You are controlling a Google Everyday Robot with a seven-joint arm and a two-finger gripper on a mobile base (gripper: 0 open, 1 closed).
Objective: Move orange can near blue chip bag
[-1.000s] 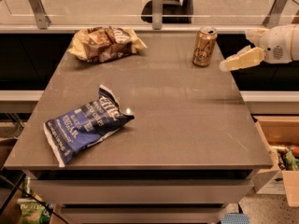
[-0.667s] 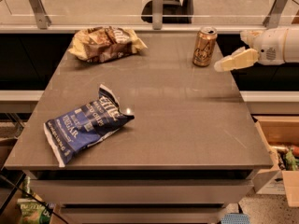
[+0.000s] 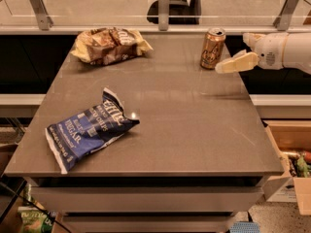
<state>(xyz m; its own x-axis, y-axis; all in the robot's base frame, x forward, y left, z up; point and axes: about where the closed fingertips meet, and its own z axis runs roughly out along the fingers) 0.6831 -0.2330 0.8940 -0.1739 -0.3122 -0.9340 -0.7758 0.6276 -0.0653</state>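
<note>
The orange can [image 3: 213,48] stands upright near the far right edge of the grey table [image 3: 184,130]. The blue chip bag [image 3: 87,130] lies flat near the front left of the table, far from the can. My gripper [image 3: 232,51] comes in from the right on a white arm, just to the right of the can and at its height. Its fingers [image 3: 236,62] are open and hold nothing; the near finger's tip is almost at the can's lower right side.
A tan-and-brown chip bag [image 3: 108,44] lies at the far left of the table. A glass rail with metal posts [image 3: 164,8] runs behind the table. A cardboard box [image 3: 291,164] with items stands on the floor at the right.
My gripper has moved left, closer to the orange can. The can and both bags have not moved.
</note>
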